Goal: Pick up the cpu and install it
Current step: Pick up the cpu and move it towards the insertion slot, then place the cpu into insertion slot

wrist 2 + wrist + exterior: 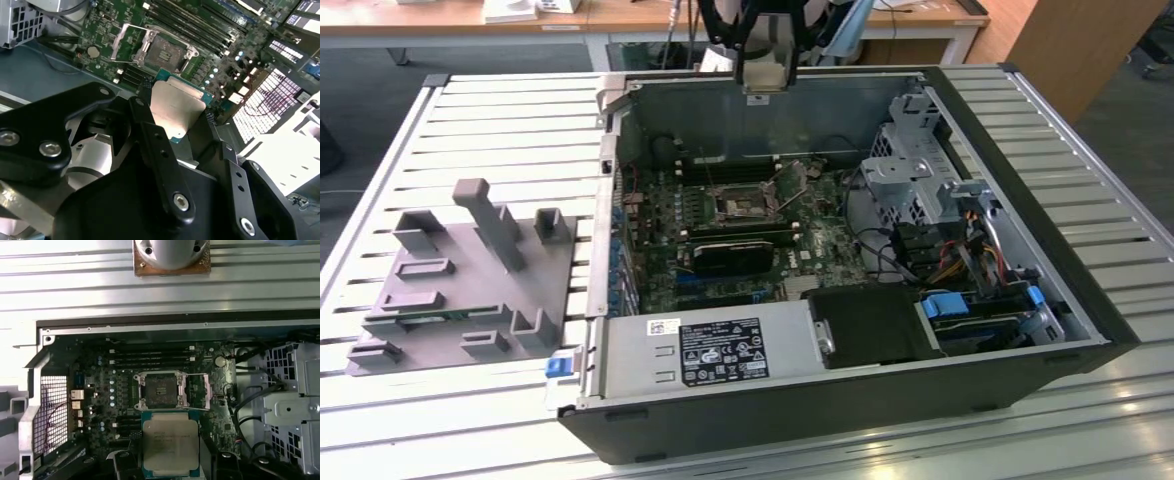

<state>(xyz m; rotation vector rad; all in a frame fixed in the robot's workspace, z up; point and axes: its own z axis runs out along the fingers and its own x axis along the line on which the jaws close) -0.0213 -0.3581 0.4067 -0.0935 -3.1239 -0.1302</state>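
Note:
The cpu [170, 442] is a flat square chip with a silvery top and a thin green border, and my gripper [170, 462] is shut on it, one black finger [150, 130] on each side. It hangs above the motherboard, high over the open socket [160, 390], whose metal load plate [197, 390] is swung up. The second wrist view shows the cpu [180, 102] between the fingers, with the bare socket [162, 50] beyond it. In the exterior view my gripper [761, 80] hovers over the far wall of the open computer case [1067, 290], above the socket [744, 203].
A grey plastic fixture [467, 290] with upright blocks lies on the slatted table [494, 120] at the exterior view's left. Inside the case are a power supply [707, 350], a black card [734, 255], a drive cage [921, 160] and loose cables [961, 260].

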